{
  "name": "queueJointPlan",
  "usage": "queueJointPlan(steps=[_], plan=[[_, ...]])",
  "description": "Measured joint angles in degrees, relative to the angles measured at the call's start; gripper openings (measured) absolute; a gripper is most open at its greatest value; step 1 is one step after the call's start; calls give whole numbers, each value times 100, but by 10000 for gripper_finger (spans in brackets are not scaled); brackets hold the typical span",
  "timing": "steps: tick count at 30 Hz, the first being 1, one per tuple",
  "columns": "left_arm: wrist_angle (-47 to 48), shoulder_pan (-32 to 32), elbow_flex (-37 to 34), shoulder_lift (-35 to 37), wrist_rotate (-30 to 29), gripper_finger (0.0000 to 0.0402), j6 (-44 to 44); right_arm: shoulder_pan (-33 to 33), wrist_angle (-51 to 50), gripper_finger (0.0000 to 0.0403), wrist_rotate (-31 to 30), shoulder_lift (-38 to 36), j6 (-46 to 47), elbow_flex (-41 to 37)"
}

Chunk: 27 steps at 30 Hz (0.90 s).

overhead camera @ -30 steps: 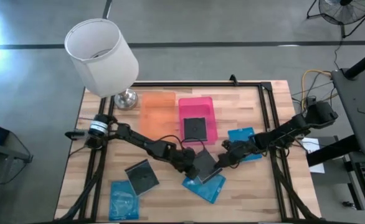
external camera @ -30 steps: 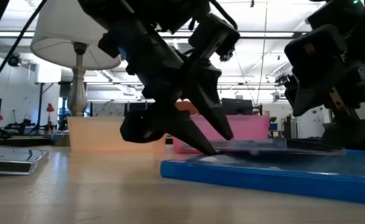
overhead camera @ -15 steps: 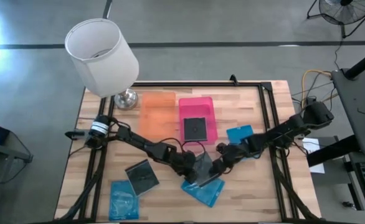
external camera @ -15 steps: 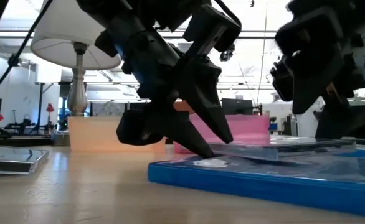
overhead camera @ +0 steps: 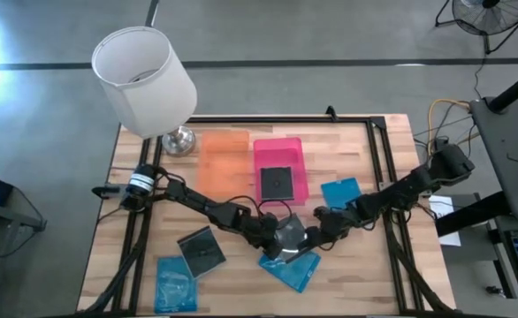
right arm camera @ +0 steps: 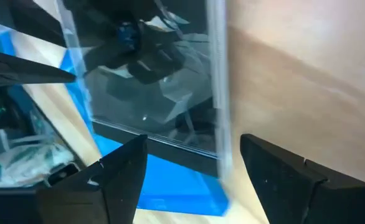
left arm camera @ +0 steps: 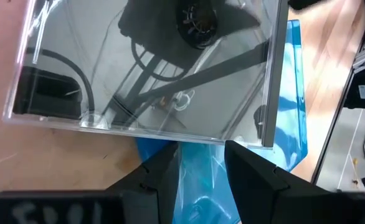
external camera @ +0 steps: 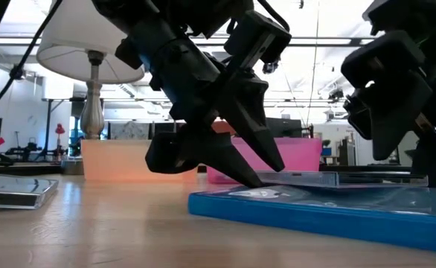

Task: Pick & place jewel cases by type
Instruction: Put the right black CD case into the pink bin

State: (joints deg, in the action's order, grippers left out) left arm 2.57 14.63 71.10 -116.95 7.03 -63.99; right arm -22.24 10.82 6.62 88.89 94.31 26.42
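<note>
I see the clear-topped dark flat jewel case (overhead camera: 290,236) lying on a bright blue square case (overhead camera: 292,266) at the desk's (overhead camera: 374,274) near middle. My left claw (overhead camera: 272,244) and right claw (overhead camera: 315,237) flank it, both spread. The pink translucent tray (overhead camera: 281,152) holds one dark case (overhead camera: 278,183); the orange translucent tray (overhead camera: 224,150) looks empty, so most sorting remains.

No writing can be read anywhere — the jewel cases carry no legible label, and a pale smear on the dark band along the left wrist view's bottom edge stays undecipherable.
</note>
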Motion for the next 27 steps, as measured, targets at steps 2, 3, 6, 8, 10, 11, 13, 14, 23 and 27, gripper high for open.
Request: queueJointPlan(steps=[2, 3, 6, 8, 10, 11, 13, 14, 23, 27], plan=[[-4, 4, -2, 0, 4, 117, 9, -42, 61, 260, -86, 74, 70, 8], [-5, 7, -3, 0, 8, 117, 16, -48, 99, 260, -97, 132, 87, 10], [-20, 11, -7, 0, 13, 117, 22, -58, 308, 260, -120, 291, 85, 18], [-55, 11, -16, 0, 19, 117, 43, -42, 435, 260, -258, 333, 54, 38], [-124, 11, -21, 0, 23, 117, 46, -30, 381, 260, -437, 268, -85, 105], [-141, 11, -22, 0, 22, 117, 46, -38, 349, 257, -576, 203, -162, 133], [-153, 13, -20, 0, 12, 117, 46, -38, 352, 248, -924, 27, -375, 176], [-156, 18, -20, -2, -16, 117, 46, -23, 326, 241, -1093, -31, -491, 191], [-171, 101, -20, -2, -219, 117, 140, 56, 258, 137, -1283, -212, -953, 312], [-169, 198, -18, 23, -318, 117, 121, -71, 287, 76, -1206, -379, -1081, 413]])
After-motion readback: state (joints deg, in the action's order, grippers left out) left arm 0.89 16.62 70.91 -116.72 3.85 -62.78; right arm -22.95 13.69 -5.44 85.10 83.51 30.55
